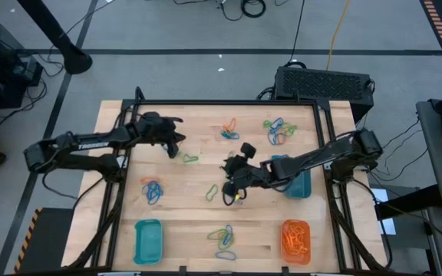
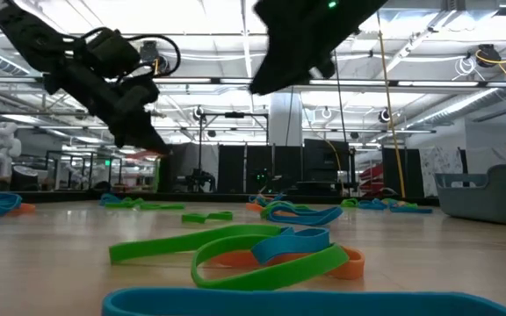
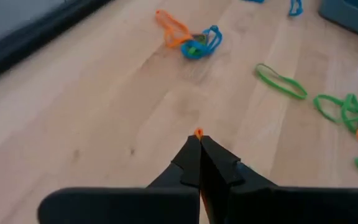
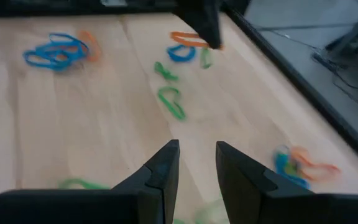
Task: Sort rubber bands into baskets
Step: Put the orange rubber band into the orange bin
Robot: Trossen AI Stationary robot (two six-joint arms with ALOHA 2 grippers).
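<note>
From above, my left gripper [image 1: 176,142] sits over the far left part of the worktop [image 1: 198,192], jaws pressed together, while my right gripper [image 1: 232,188] hangs near the middle, over a green band. The rubber bands [image 1: 153,190] lie scattered in small mixed clumps across the wood, and the baskets wait along the near edge and right side: a teal basket [image 1: 148,239] at the near left, an orange basket [image 1: 295,239] at the near right already holding orange loops, and a second teal basket [image 1: 298,184] partly under my right arm. From table height, a green, blue and orange tangle [image 2: 253,250] fills the foreground, and both of my arms hang clear above the surface. Through my left wrist camera, the jaws are shut on a sliver of orange band [image 3: 198,133] showing at their tips, lifted off the wood; I judge it is bound for the orange basket. Beyond them lie an orange-and-blue clump [image 3: 191,37] and loose green loops [image 3: 281,81]. Through my right wrist camera, my jaws stand partly spread with nothing between them, moving high above the wood toward my left gripper, likely to take the orange band from it.
</note>
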